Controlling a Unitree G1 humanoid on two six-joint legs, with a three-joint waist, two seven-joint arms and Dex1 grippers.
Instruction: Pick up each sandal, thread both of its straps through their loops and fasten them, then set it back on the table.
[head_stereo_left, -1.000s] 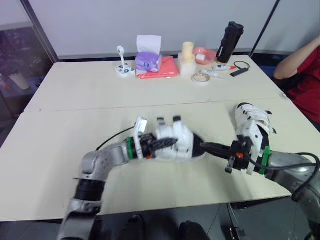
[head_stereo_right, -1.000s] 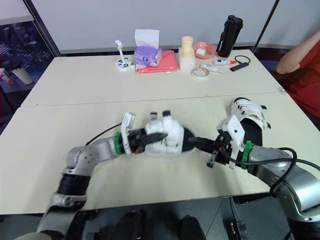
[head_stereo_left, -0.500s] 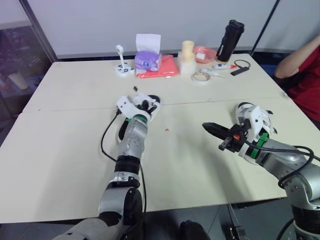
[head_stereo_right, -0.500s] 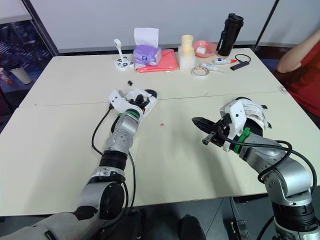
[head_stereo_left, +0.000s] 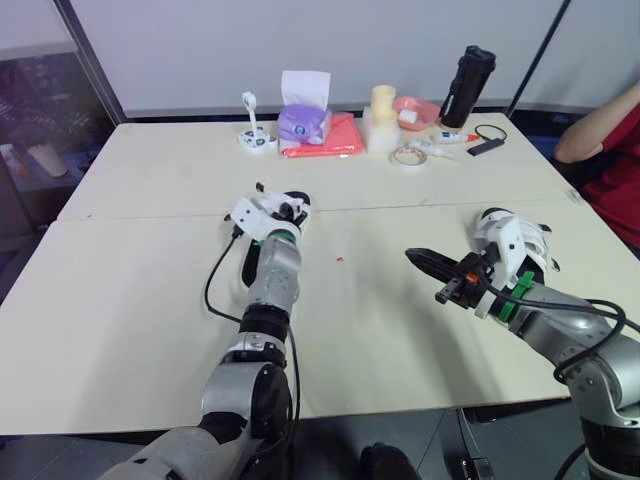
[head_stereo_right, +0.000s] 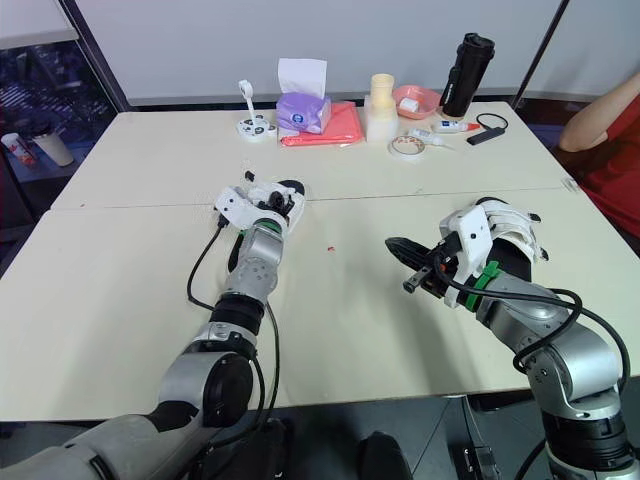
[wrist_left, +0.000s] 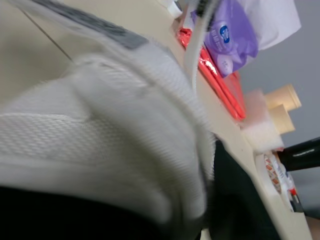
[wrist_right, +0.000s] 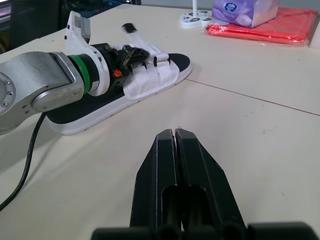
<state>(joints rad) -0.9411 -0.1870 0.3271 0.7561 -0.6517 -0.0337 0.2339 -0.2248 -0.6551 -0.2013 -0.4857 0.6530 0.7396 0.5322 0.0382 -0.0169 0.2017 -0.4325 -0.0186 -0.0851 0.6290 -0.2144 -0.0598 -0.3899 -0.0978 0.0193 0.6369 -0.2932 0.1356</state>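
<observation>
Right gripper (wrist_right: 175, 135) closed, empty, left gripper (wrist_right: 131, 53) at middle sandal (wrist_right: 156, 75) straps, grip unclear, white item in top pink bowl (head_stereo_left: 423, 104).

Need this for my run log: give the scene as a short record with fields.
left sandal: flat on the table, white straps up
right sandal: on the table, nearer its right end
left pincer: at the left sandal's straps
right pincer: shut, empty, over bare table
back edge: tissue box, red cloth, black bottle, tape roll
bystander: person's arm at the right edge
</observation>
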